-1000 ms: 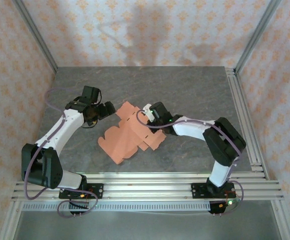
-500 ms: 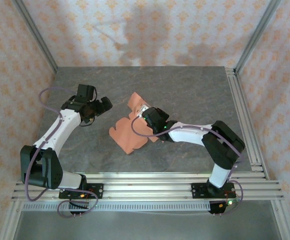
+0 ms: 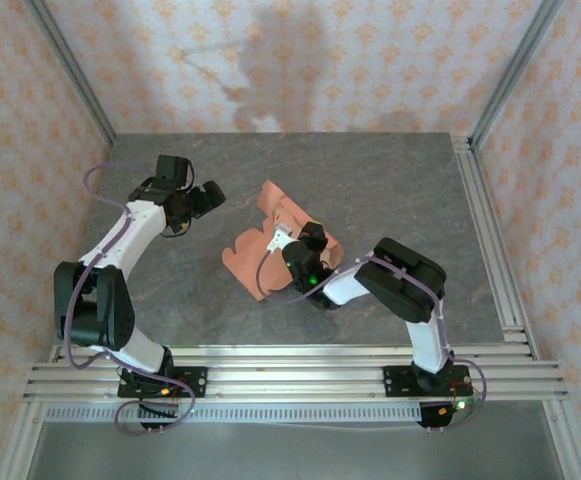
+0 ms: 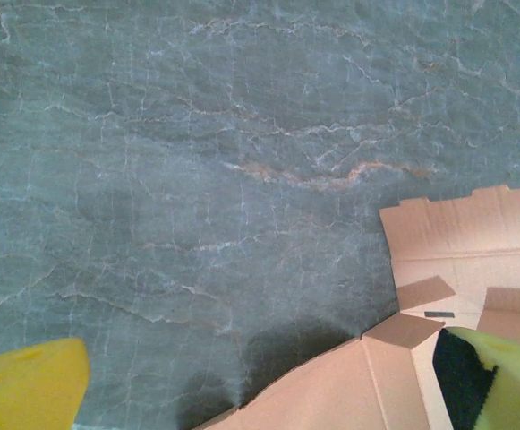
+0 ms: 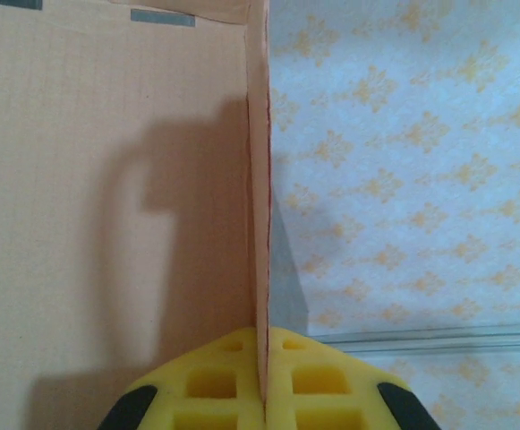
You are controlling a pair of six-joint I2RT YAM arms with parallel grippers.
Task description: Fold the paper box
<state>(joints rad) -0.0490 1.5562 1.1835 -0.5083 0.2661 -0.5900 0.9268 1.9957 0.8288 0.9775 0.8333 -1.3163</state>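
The paper box [image 3: 253, 262] is a salmon-orange card cutout at the middle of the table, partly folded, with one panel [image 3: 276, 199] standing up. My right gripper [image 3: 292, 238] is over it, shut on a thin upright card edge [image 5: 261, 224] that runs between its yellow pads [image 5: 215, 385]; a broad card panel [image 5: 98, 179] lies to the left of that edge. My left gripper [image 3: 208, 197] hangs open left of the box, apart from it. In the left wrist view its yellow fingers [image 4: 27, 387] flank bare table, with box flaps [image 4: 456, 251] at lower right.
The grey marbled table [image 3: 390, 180] is walled by patterned fabric [image 3: 300, 60] behind and at the sides. Aluminium rails [image 3: 300, 375] run along the near edge, with another rail [image 3: 490, 240] on the right. There is bare stone [image 4: 197, 161] ahead of the left gripper.
The right gripper has risen and turned with the card, raising a panel upright. The left gripper has drawn back a little, toward the far wall, away from the box.
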